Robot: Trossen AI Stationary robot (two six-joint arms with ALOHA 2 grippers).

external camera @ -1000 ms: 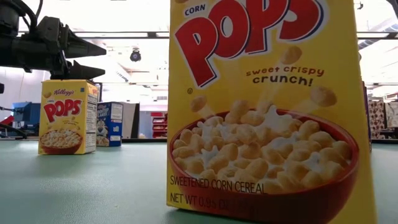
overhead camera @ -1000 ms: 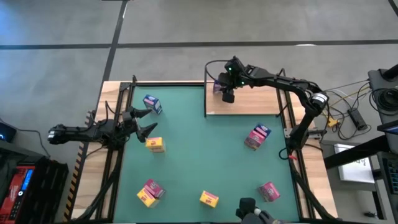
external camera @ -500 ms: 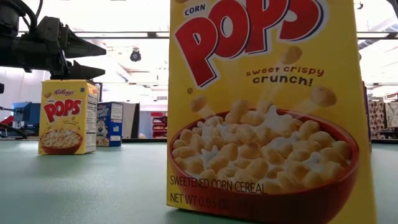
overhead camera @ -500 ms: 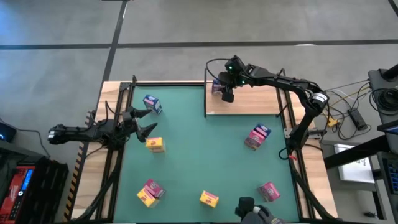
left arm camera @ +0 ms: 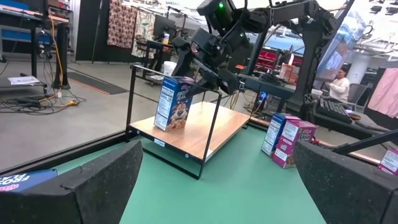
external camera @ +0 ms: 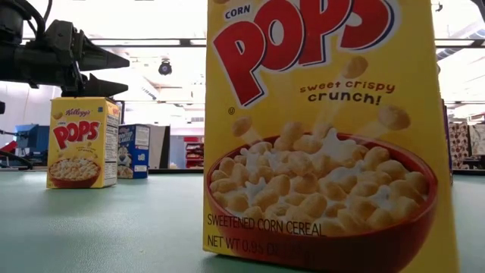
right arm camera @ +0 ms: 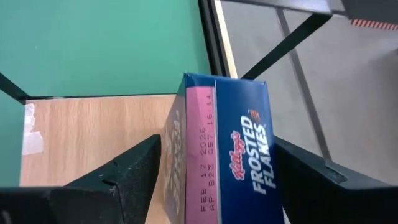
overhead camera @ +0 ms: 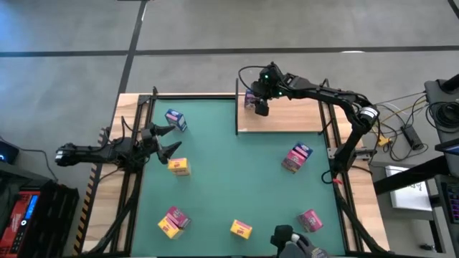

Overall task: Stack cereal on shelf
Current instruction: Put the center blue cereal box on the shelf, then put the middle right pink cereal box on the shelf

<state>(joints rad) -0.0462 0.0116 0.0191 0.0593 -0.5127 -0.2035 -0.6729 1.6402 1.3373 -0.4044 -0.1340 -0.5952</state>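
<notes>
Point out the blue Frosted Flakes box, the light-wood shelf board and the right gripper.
Blue Frosted Flakes box (right arm camera: 249, 155): right wrist view, top panel.
Light-wood shelf board (left arm camera: 200, 127): left wrist view, bare top surface.
Right gripper (right arm camera: 214, 177): right wrist view, midway between fingertips.

A blue Frosted Flakes box (right arm camera: 227, 155) stands on the wooden shelf (right arm camera: 93, 134), between the tool's 2 spread fingers (right arm camera: 124, 180).

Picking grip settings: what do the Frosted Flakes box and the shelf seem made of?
Frosted Flakes box: likely thin printed cardboard, slightly glossy; sharp folded edges, stamped date on its top flap. Shelf: pale wood-look board, matte, grain visible, in a thin black frame, probably metal.
</notes>
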